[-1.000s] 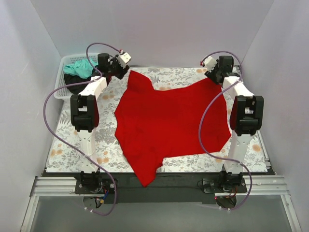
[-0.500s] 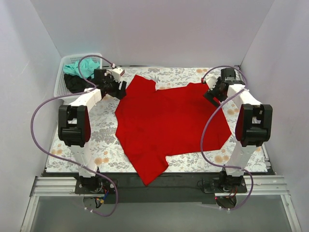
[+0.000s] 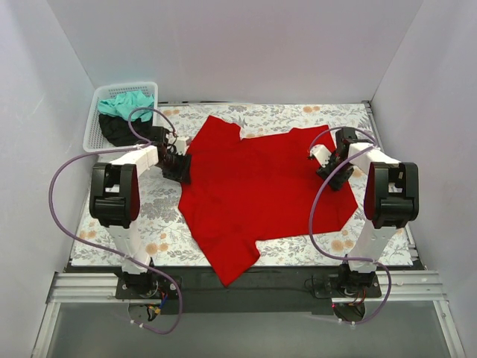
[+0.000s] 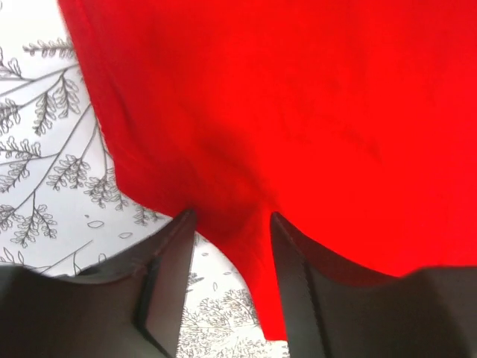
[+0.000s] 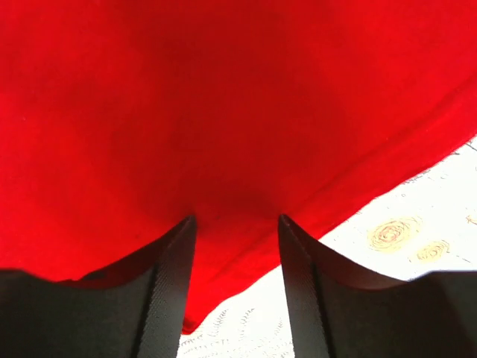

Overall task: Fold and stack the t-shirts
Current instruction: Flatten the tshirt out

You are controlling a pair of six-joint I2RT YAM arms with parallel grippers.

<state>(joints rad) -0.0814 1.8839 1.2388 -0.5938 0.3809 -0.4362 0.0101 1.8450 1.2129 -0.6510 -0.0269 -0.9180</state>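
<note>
Teal tee [image 3: 127, 103], black tee [image 3: 115, 131] occupy basket [image 3: 89, 127]; both grippers [image 4: 229, 224] [image 5: 233, 224], seemingly parted, straddle red tee [image 3: 261, 186].

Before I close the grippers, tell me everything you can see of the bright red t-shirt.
The bright red t-shirt lies unfolded, spread mostly flat on the grey-and-orange floral-print cloth. Plain soft fabric, lightly wrinkled. Two pointed flaps, likely the sleeves, jut out: one toward the far side, one past the cloth's near edge. The left gripper and right gripper sit at its left and right edges, jaws apart, red fabric between them.
</note>
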